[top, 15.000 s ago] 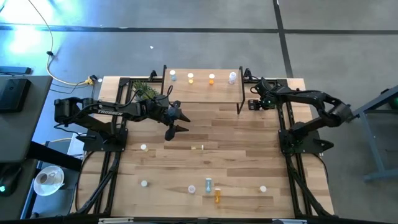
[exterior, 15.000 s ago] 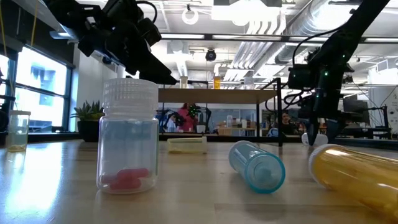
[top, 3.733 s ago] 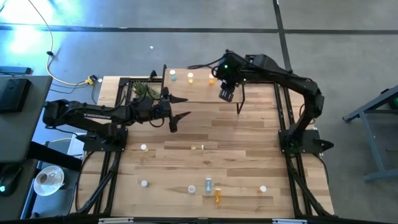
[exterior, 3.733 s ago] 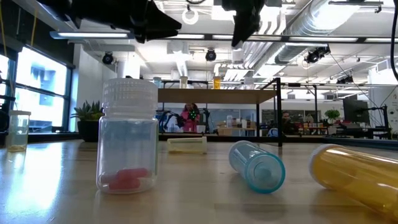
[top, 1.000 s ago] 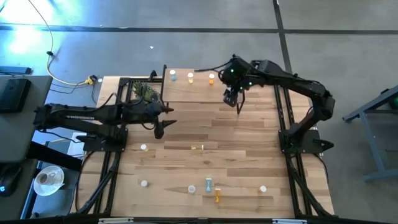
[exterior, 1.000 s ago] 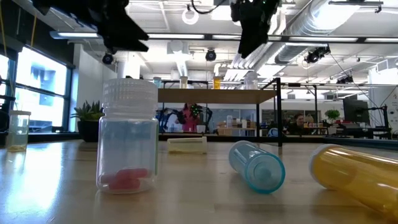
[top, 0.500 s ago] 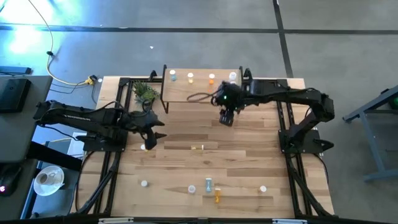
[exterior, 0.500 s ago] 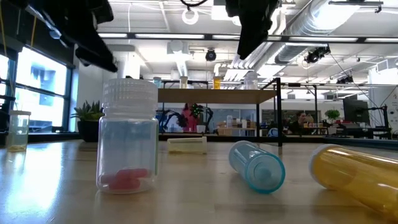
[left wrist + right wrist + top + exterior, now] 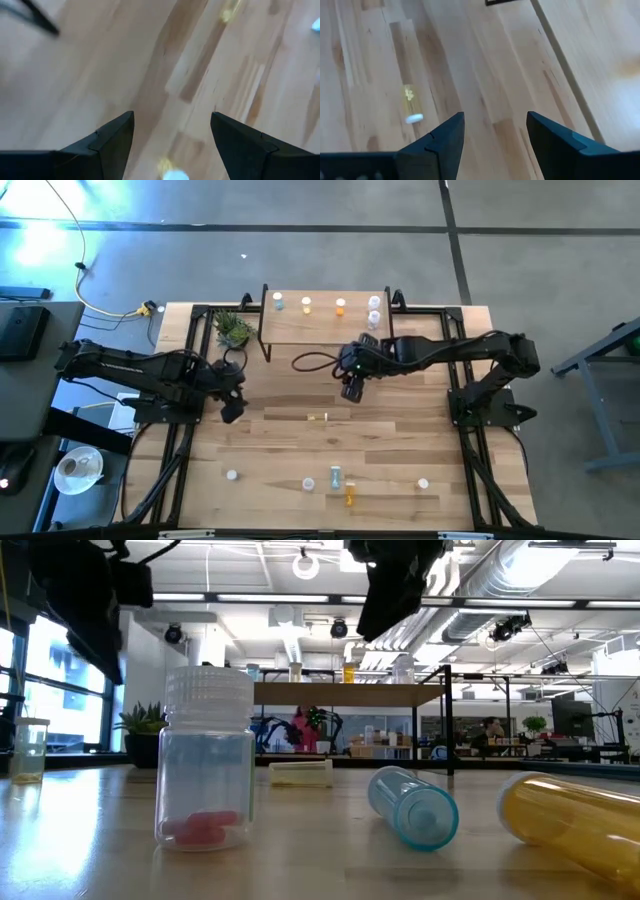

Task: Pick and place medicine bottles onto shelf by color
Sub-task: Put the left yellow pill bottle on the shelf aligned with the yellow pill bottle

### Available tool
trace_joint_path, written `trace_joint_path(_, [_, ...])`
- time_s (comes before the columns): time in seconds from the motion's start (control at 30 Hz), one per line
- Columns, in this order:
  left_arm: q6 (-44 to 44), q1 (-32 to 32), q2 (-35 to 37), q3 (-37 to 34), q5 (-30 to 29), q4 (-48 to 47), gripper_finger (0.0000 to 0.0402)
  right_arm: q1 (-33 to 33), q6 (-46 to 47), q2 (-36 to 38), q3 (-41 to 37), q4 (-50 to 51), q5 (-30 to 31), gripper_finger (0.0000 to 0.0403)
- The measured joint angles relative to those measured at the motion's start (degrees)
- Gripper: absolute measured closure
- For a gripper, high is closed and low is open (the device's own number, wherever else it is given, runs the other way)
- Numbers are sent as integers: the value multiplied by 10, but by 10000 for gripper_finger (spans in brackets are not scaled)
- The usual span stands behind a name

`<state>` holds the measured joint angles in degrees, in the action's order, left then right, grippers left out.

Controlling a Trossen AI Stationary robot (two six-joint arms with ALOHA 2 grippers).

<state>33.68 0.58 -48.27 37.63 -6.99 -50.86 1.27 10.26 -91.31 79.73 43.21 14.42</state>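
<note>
Small yellow-tinted medicine bottle (image 9: pixel 317 417) lying on its side mid-table, well clear of the shelf (image 9: pixel 320 330), whose top carries five bottles. Right gripper (image 9: pixel 350 388) between shelf and bottle, jaws spread, empty. Best: descend squarely over the body, close across its width. Left gripper (image 9: pixel 231 409) left of the bottle, wide apart, empty.

potted plant (image 9: pixel 233 329): table's far left corner | yellow cable (image 9: pixel 100 308): floor, left of table (image 9: pixel 400 430)
</note>
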Motion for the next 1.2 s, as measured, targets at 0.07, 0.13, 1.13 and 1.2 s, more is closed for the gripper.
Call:
trace_joint_path(0.07, [32, 0, 0, -1, 24, -22, 149, 1, 0, 0, -12, -22, 0, 199])
trace_joint_path(0.13, [63, -1, 0, -1, 45, -38, 149, 2, 4, 0, -18, -31, 0, 199])
trace_joint_path(1.13, [259, -125, -57, -26, 14, -77, 149, 2, 13, 0, -19, -43, 0, 199])
trace_joint_path(1.2, [260, -128, -62, -26, 13, -77, 149, 2, 13, 0, -19, -43, 0, 199])
